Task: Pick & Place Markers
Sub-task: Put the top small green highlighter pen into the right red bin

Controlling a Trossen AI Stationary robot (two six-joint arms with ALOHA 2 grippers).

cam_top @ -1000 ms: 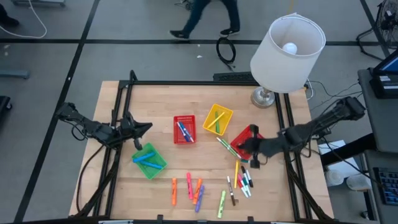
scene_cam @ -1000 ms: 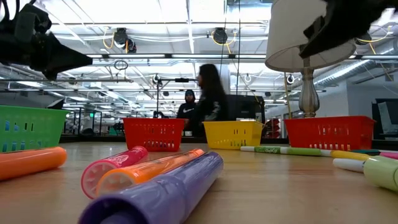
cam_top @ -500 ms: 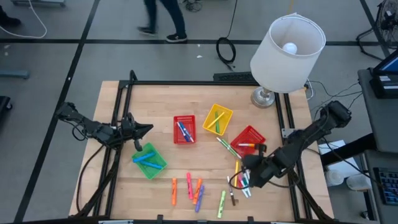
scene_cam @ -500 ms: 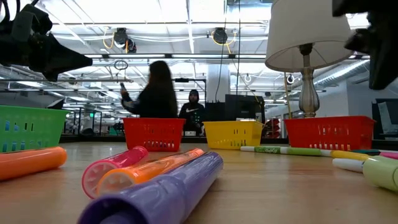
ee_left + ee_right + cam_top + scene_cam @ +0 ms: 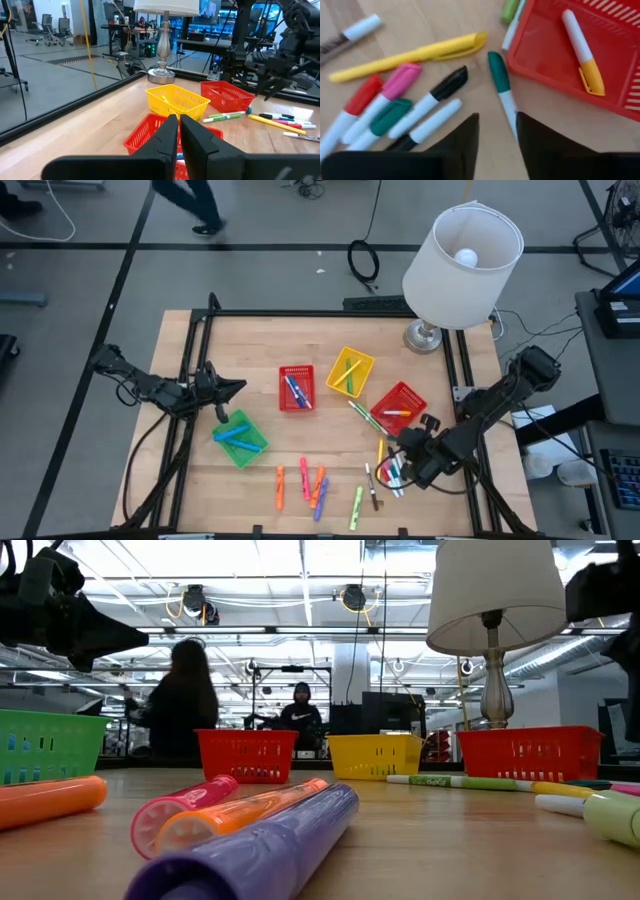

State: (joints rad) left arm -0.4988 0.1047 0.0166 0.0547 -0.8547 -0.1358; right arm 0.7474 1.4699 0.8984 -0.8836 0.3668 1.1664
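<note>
We saw the right gripper (image 5: 402, 463) poised above loose markers (image 5: 395, 107) beside the red basket (image 5: 620, 95), fingers narrowly parted and seemingly empty. The left gripper (image 5: 232, 387) hung near the green basket (image 5: 240, 439), fingers pressed together.

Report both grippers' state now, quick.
Left gripper: jaws shut, holding nothing.
Right gripper: jaws open, empty, over the loose markers.

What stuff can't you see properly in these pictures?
- Green basket: the low view mostly hides the two blue markers inside.
- Purple marker: low view, its near end is cut off by the picture's edge.
- Teal-capped marker: right wrist view, its white end is hidden behind the right gripper fingers.
</note>
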